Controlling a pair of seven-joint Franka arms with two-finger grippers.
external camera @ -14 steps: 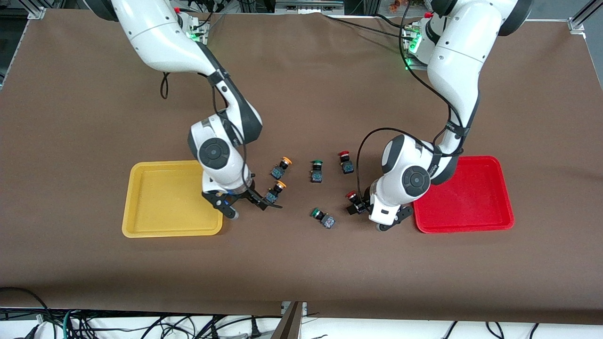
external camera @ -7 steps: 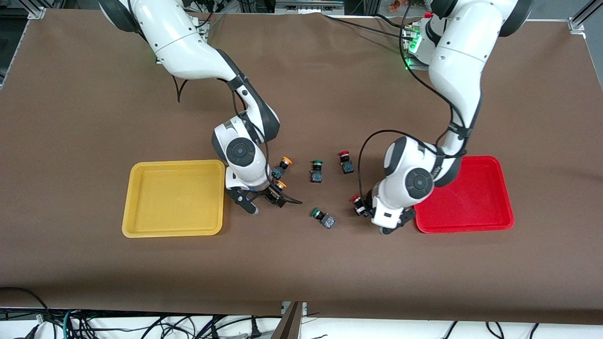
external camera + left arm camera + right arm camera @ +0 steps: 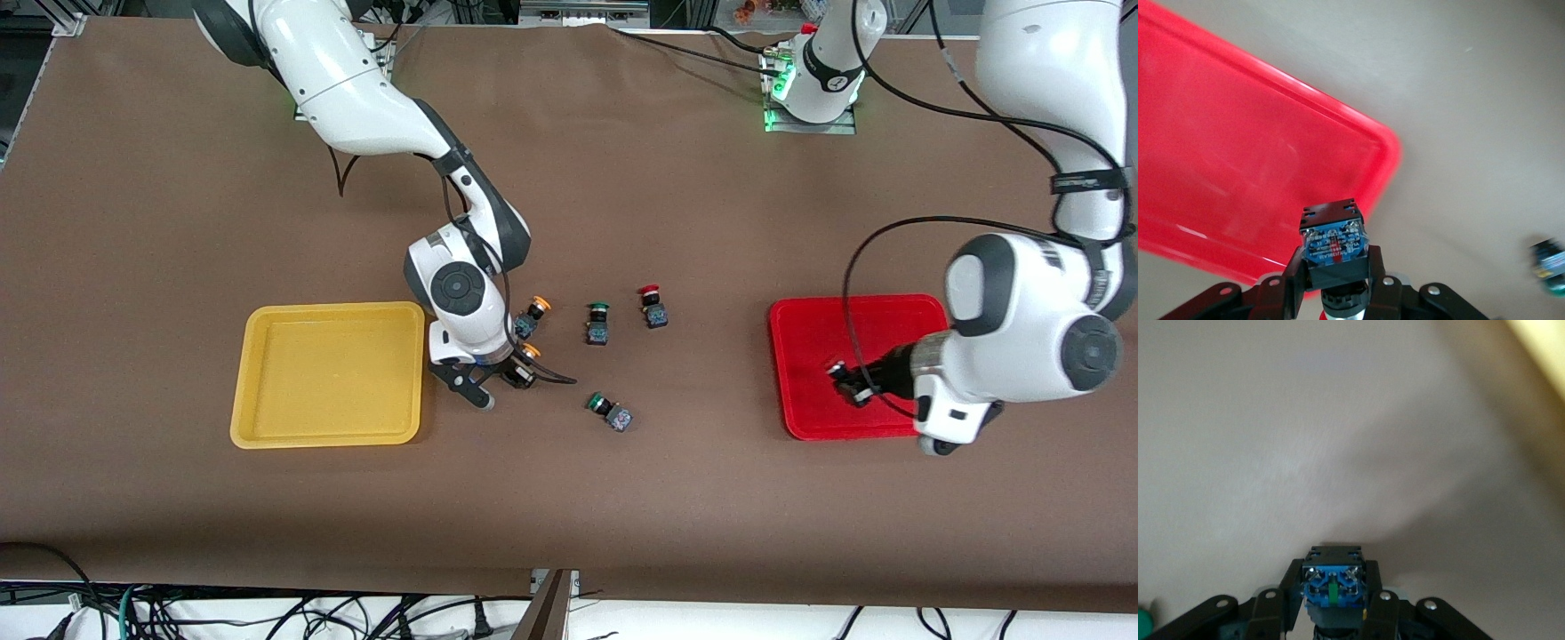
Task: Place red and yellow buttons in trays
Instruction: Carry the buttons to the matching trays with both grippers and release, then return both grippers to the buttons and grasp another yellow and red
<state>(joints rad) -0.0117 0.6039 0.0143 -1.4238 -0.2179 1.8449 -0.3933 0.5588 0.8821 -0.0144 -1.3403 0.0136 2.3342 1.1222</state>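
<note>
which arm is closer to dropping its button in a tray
Left. The left gripper holds a button over the red tray; the right gripper grips its button beside the yellow tray, still over the table.

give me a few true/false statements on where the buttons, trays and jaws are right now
1. The left gripper holds a button over the red tray. True.
2. The yellow tray holds two buttons. False: it holds none.
3. The right gripper is shut on a yellow-capped button. True.
4. Both green-capped buttons sit in the red tray. False: both green buttons are on the table.
5. One red-capped button lies on the table. True.
</note>
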